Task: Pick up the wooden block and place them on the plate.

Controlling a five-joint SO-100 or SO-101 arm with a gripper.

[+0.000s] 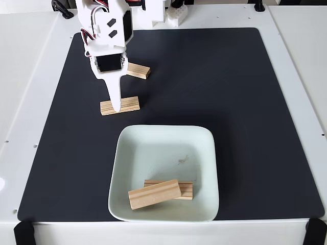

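Jaws (116, 104) hang low over a wooden block (119, 105) just beyond the plate (204, 153); whether they pinch it I cannot tell. Two blocks already lie inside the plate. Next: grip, lift, carry plateward.

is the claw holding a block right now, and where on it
Cannot tell. The claw is down over the middle of a wooden block lying on the black mat, but no closed grip shows.

Arm (110, 30): white printed plastic shell, black servo faces, red-white-black cable loops at the side, one long tapered white finger (115, 94).
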